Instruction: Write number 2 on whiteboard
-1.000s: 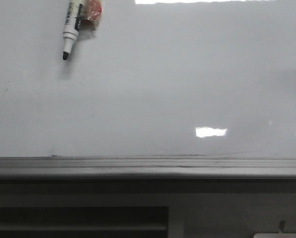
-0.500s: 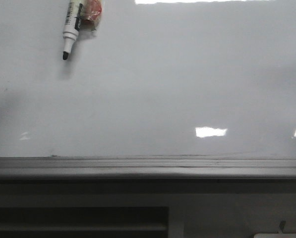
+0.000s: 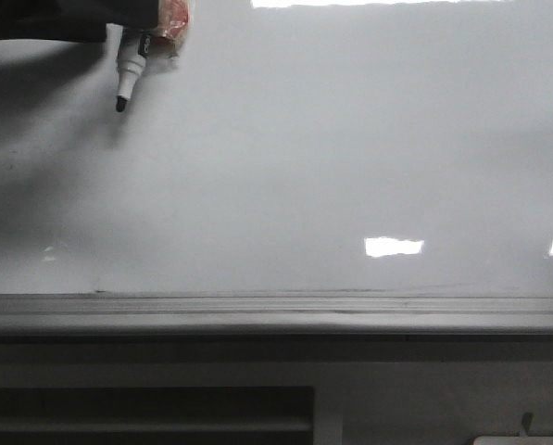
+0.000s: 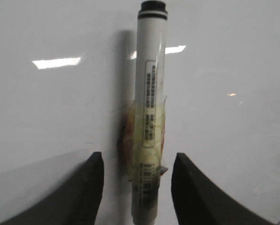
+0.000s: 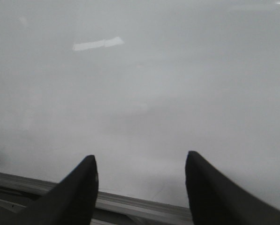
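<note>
High on the big glossy white-grey whiteboard (no number 2 drawn yet), our left gripper gapes around the taped white marker; we should centre, then squeeze. The right gripper idles open.

Marker at upper left of the front frame: white barrel, black tip pointing down, uncapped. Red-and-yellow taped wad touching its barrel. Printed label runs along the barrel.

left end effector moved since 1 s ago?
Yes. In the front view the left end effector has come in from the upper left, now over the top of the marker, which stays put on the whiteboard.
</note>
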{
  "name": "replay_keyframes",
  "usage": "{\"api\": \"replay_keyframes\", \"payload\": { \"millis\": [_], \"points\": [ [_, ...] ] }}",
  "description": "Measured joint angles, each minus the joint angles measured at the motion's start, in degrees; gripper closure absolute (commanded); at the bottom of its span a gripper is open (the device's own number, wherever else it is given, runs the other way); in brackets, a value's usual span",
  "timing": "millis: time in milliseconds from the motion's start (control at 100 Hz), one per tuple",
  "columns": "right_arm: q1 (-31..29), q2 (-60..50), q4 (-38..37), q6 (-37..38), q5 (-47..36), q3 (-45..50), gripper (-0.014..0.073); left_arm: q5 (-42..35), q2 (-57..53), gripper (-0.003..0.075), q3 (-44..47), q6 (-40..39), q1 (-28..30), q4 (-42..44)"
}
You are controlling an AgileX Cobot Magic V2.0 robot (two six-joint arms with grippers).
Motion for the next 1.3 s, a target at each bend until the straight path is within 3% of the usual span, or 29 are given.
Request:
{"api": "replay_keyframes", "payload": {
  "millis": [250,340,510,710,860,1040,1169,1299],
  "points": [
    [0.0,0.0,0.0,0.0,0.0,0.0,0.0221,-1.3,2.4,0.0427,-1.4,0.1,0.0,0.9],
    [0.0,0.0,0.0,0.0,0.0,0.0,0.0221,-1.8,2.9,0.0507,-1.5,0.1,0.0,1.0],
    [0.0,0.0,0.0,0.0,0.0,0.0,0.0221,-2.3,3.7,0.0740,-1.6,0.1,0.0,1.2],
    [0.0,0.0,0.0,0.0,0.5,0.0,0.0221,-1.9,3.5,0.0741,-1.6,0.1,0.0,3.4],
    [0.0,0.1,0.6,-1.7,4.8,-1.6,0.0221,4.9,1.2,0.0740,-1.6,0.1,0.0,9.8],
    [0.0,3.5,10.4,-14.8,12.9,-6.7,0.0221,16.7,-2.1,0.0740,-1.6,1.2,-1.0,17.0],
    [0.0,9.9,19.0,-26.1,21.7,-11.2,0.0221,24.6,-2.7,0.0740,-2.8,6.8,-6.2,18.1],
    [0.0,17.8,22.5,-31.9,28.6,-15.2,0.0221,29.1,-2.7,0.0740,-5.4,9.7,-11.5,18.4]
  ]
}}
